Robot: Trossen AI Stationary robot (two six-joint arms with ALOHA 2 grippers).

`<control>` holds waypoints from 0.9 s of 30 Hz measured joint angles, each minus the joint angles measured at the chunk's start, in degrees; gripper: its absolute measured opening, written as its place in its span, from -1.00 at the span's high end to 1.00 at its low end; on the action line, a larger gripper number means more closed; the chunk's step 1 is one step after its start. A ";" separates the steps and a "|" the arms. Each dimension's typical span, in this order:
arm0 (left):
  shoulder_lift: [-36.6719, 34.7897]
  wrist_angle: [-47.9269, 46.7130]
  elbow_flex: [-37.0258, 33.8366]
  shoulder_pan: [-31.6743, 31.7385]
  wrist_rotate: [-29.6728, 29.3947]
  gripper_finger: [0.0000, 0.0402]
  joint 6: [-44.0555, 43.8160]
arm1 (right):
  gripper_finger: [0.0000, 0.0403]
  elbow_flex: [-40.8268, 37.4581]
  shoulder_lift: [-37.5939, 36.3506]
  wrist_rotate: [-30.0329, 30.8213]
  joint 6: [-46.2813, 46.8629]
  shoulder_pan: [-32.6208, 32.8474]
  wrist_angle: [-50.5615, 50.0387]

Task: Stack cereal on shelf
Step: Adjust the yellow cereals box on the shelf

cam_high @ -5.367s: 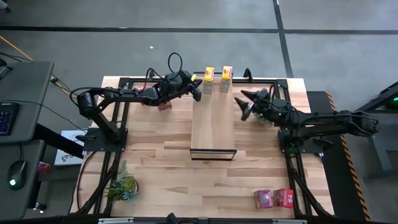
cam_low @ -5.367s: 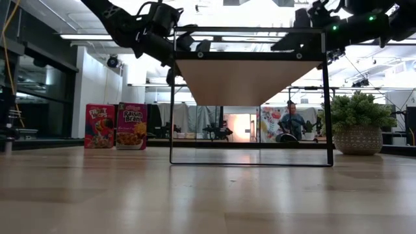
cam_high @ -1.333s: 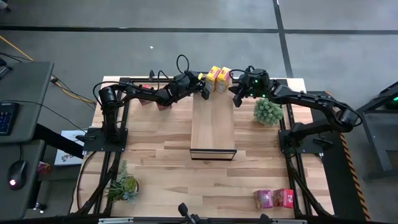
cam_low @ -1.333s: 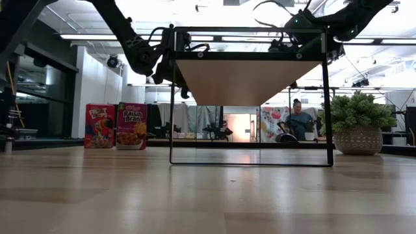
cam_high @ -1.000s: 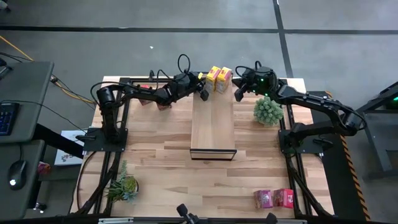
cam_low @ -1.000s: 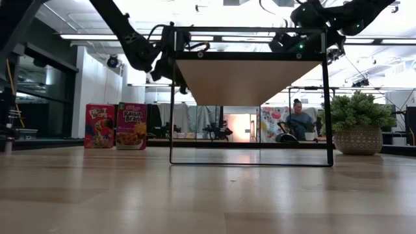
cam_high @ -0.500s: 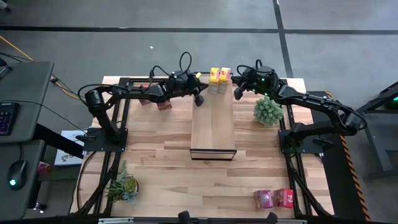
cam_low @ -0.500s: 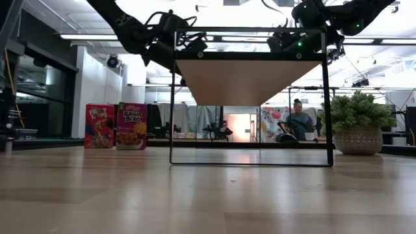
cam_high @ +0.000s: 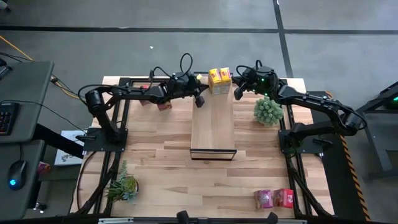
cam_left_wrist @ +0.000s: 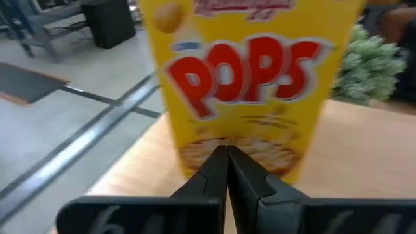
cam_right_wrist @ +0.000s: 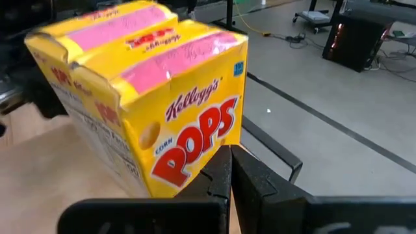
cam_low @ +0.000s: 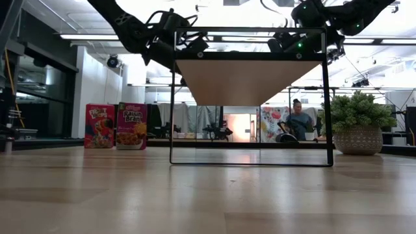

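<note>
Two yellow cereal boxes (cam_high: 219, 79) stand upright side by side on the far end of the light-wood shelf (cam_high: 212, 124). My left gripper (cam_high: 201, 98) is shut, just left of them, its tips in front of one box's printed face (cam_left_wrist: 260, 84). My right gripper (cam_high: 236, 93) is shut too, just right of the boxes, its tips at the lower corner of the other box's printed face (cam_right_wrist: 195, 140). A red and a purple cereal box (cam_high: 274, 198) stand on the table at the near right. My left gripper points its shut fingertips (cam_left_wrist: 218, 162) level, from the table's left, at the lower middle of the yellow box's face (cam_left_wrist: 260, 156); I cannot tell whether they touch it. My right gripper's shut fingertips (cam_right_wrist: 221, 162) stand at the lower edge of the other box's face (cam_right_wrist: 188, 169), coming from the right; I cannot tell whether they touch it.
One potted plant (cam_high: 268, 111) stands right of the shelf under my right arm, and another (cam_high: 124, 185) at the near left. A small red box (cam_high: 164, 106) lies under my left arm. A person (cam_low: 299, 120) sits in the room beyond the table.
The two yellow boxes, askew a second ago, have turned and now stand squarely together at the shelf's far end. My left gripper has drawn back a little toward the table's left and near edges, staying shut.
</note>
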 joint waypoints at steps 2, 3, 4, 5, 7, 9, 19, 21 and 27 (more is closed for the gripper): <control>0.00 0.14 0.00 0.92 -0.28 1.00 0.18 | 1.00 0.00 0.00 -0.48 -0.13 0.00 -0.98; 0.00 0.32 -0.02 1.45 -0.34 1.00 0.20 | 1.00 0.00 0.00 -0.90 -0.15 0.00 -1.50; 0.00 0.49 -0.02 1.98 -0.41 1.00 0.21 | 1.00 -0.02 0.00 -1.39 -0.21 0.00 -1.90; 0.00 0.67 -0.02 2.46 -0.35 1.00 0.27 | 1.00 -0.02 0.00 -1.79 -0.14 0.00 -2.18; 0.00 0.82 -0.02 3.48 0.89 1.00 1.05 | 1.00 -0.02 0.00 -3.06 0.24 0.00 -2.31; 0.00 1.04 -0.02 4.33 2.86 1.00 1.51 | 1.00 -0.02 0.00 -4.24 0.36 0.01 -2.31; 0.00 2.33 -0.04 5.30 9.90 1.00 4.90 | 1.00 -0.02 0.00 -6.92 1.88 0.11 -3.19; 0.00 2.66 -0.04 5.30 9.93 1.00 5.20 | 1.00 -0.02 0.00 -8.30 1.91 0.12 -3.37; 0.02 5.06 -0.04 5.30 10.02 1.00 6.15 | 1.00 -0.02 0.00 -8.69 2.95 0.84 -3.47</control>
